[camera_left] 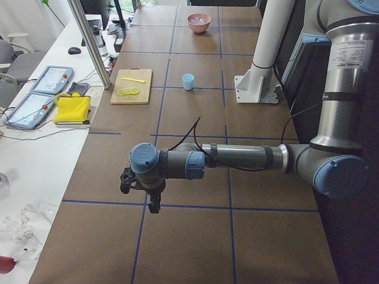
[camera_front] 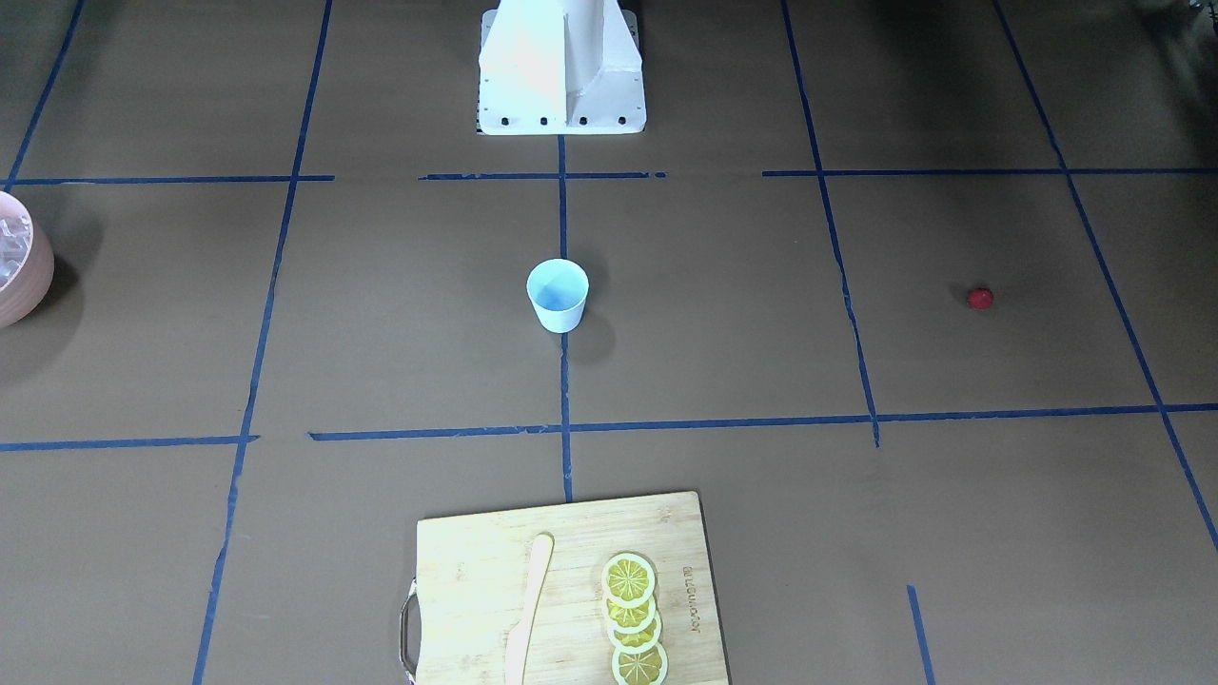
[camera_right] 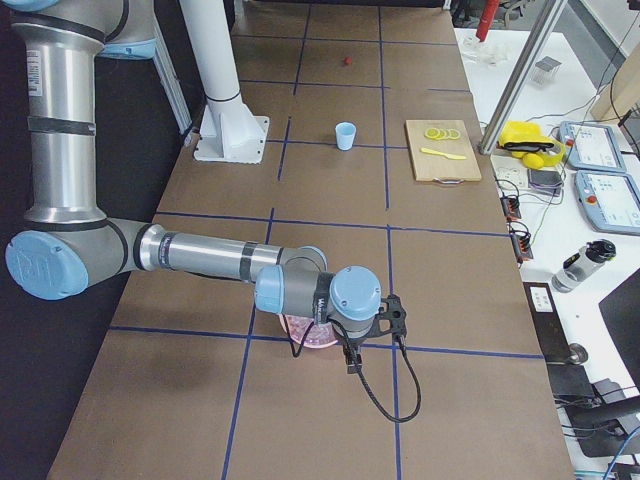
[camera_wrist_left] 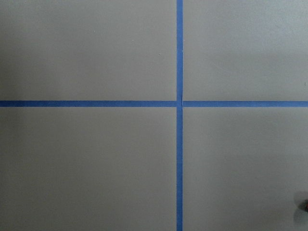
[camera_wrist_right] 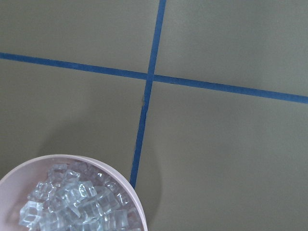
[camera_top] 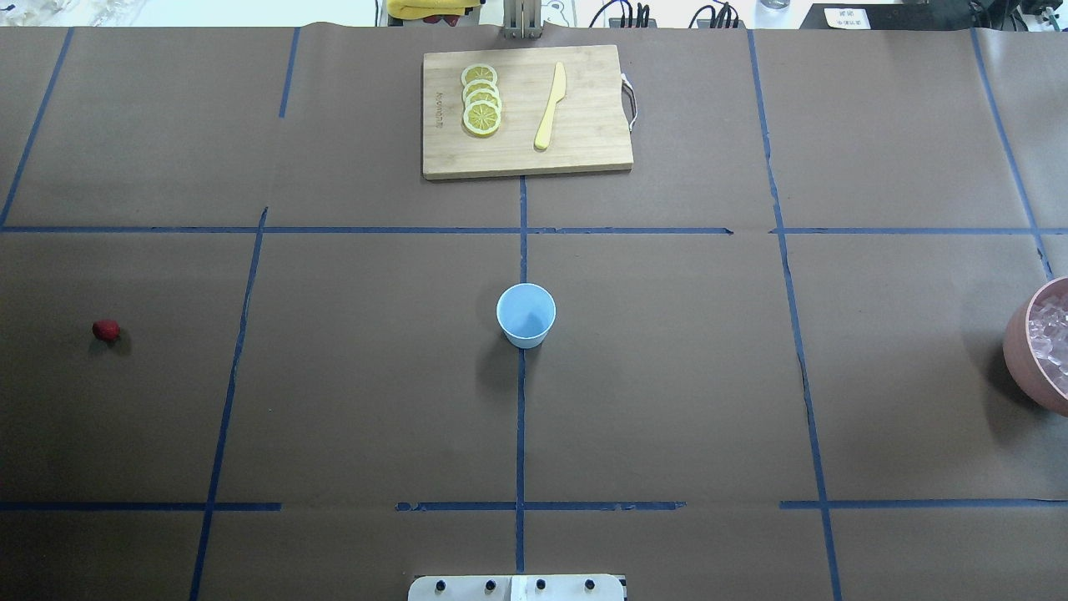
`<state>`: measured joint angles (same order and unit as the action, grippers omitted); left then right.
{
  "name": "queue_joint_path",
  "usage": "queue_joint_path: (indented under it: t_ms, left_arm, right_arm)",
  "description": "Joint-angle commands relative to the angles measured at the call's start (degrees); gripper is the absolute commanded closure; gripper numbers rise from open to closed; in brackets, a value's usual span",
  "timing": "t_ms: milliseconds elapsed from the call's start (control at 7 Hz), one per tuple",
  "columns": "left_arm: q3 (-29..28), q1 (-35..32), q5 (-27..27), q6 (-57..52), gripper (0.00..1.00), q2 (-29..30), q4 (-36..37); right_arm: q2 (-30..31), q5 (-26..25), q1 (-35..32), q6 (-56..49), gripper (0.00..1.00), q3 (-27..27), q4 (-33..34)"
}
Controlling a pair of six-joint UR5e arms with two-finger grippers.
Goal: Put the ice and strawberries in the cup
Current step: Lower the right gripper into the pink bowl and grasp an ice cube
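Empty cup (camera_top: 526, 315) stands mid-table, strawberry (camera_top: 106, 330) far left, ice (camera_wrist_right: 72, 199) heaped in pink bowl (camera_top: 1022, 361) far right. Cubes prob. slick and hard, so pinch one across flat faces; berry soft, squeeze lightly. L gripper (camera_left: 155, 205) and R gripper (camera_right: 351, 363): opening can't be told.

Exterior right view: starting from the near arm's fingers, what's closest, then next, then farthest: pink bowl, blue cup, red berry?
1. Pink bowl, just beneath the right arm's fingers, partly hidden by the arm.
2. Cup, mid-table.
3. Strawberry, at the table's far end, on the robot's left.
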<state>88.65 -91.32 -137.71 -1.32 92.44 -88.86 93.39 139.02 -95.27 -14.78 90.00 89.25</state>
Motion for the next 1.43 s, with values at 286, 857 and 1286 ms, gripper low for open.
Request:
queue_joint_path:
  t_ms: [286, 857, 1286]
  left_arm:
    - [0.6, 0.0, 0.1, 0.0, 0.0, -0.1, -0.3]
    - [1.7, 0.0, 0.3, 0.0, 0.0, -0.2, -0.4]
    - [1.9, 0.0, 0.3, 0.0, 0.0, -0.2, -0.4]
  right_arm:
    - [-0.2, -1.3, 1.3, 0.3, 0.01, 6.3, 0.2]
    - [1.3, 1.1, 10.0, 13.7, 0.01, 11.2, -0.5]
    - [4.9, -5.7, 15.5, 25.7, 0.04, 9.9, -11.1]
